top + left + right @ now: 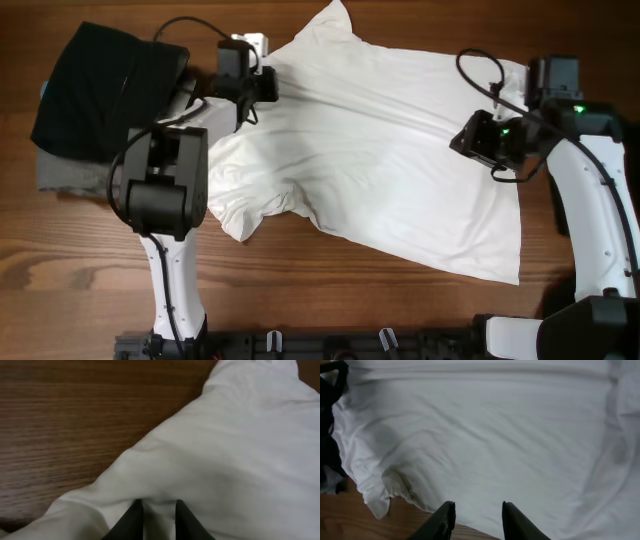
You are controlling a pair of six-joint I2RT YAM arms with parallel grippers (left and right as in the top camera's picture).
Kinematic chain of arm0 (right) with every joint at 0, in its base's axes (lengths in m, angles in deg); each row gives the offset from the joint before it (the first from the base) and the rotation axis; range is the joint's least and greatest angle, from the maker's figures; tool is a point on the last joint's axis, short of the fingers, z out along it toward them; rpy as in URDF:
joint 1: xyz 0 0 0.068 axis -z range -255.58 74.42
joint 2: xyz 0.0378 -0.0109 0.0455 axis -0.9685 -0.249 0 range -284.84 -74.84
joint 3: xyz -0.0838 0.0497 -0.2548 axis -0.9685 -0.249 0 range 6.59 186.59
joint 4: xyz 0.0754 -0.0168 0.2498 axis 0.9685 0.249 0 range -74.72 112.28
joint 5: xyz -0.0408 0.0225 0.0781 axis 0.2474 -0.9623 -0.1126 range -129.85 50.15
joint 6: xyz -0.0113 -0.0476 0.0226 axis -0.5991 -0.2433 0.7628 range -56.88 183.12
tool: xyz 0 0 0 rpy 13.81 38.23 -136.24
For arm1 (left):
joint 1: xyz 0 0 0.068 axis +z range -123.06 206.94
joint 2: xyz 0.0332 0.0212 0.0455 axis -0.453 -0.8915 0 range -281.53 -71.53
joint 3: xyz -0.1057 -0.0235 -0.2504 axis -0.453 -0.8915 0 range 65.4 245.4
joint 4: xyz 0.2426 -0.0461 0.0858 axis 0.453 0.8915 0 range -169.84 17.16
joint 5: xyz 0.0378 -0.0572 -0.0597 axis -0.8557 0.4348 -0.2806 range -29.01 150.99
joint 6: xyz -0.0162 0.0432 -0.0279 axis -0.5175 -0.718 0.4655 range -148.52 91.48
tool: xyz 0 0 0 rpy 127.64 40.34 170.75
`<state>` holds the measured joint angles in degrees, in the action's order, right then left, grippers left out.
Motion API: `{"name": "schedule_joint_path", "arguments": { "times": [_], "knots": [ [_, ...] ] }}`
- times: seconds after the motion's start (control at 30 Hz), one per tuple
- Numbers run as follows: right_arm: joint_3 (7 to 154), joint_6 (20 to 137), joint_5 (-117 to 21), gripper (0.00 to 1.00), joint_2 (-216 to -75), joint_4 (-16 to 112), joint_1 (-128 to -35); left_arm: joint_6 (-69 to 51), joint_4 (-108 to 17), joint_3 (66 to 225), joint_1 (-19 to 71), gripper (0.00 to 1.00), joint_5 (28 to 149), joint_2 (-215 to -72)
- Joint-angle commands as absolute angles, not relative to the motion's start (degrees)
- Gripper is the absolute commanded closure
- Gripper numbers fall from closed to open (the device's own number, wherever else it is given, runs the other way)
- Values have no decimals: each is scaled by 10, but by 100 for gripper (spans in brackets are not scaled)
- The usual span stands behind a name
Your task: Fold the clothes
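Note:
A large white T-shirt lies spread out on the wooden table, plain side up, with no print showing. My left gripper sits at the shirt's upper left edge. In the left wrist view its fingers are close together but still partly open at the white fabric. My right gripper hovers over the shirt's right part. In the right wrist view its fingers are apart and empty above the white fabric.
A pile of black and grey garments lies at the table's far left, beside the left arm. Bare wood lies in front of the shirt, and more bare wood past its upper left edge.

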<state>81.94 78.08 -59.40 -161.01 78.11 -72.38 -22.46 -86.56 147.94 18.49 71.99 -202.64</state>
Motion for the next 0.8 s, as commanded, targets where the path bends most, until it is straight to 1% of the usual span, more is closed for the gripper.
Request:
{"name": "schedule_joint_path", "arguments": {
  "times": [0.0,0.07,0.1,0.17,0.27,0.3,0.37,0.43,0.47,0.53,0.63,0.67,0.7,0.73,0.77],
  "knots": [
    [819,819,-514,60,-1613,791,-757,-188,-860,1476,241,78,700,-2064],
    [819,874,-433,53,-1621,806,-769,-154,-857,1493,266,78,744,-2061],
    [818,899,-405,52,-1627,810,-771,-154,-856,1505,276,79,788,-2059],
    [810,905,-398,52,-1640,800,-771,-154,-852,1520,287,79,836,-2051],
    [766,903,-393,51,-1664,750,-771,-154,-839,1532,287,77,848,-2019],
    [753,902,-382,50,-1673,732,-771,-154,-838,1532,287,75,848,-2006],
    [725,903,-318,30,-1700,702,-768,-154,-827,1532,287,69,848,-1974],
    [711,901,-275,18,-1724,675,-763,-155,-799,1532,287,62,848,-1942],
    [704,889,-261,16,-1741,653,-760,-160,-776,1532,287,61,848,-1922],
    [700,846,-251,16,-1769,615,-751,-161,-729,1532,286,58,849,-1888],
    [700,806,-254,16,-1804,577,-729,-185,-616,1532,285,52,854,-1828],
    [700,796,-274,17,-1807,580,-718,-205,-562,1532,285,48,854,-1809],
    [700,784,-311,18,-1808,582,-703,-222,-519,1532,286,40,854,-1794],
    [700,774,-372,19,-1807,587,-680,-237,-434,1532,286,36,843,-1768],
    [700,774,-408,19,-1807,592,-665,-238,-399,1532,286,38,835,-1758]
  ]
}}
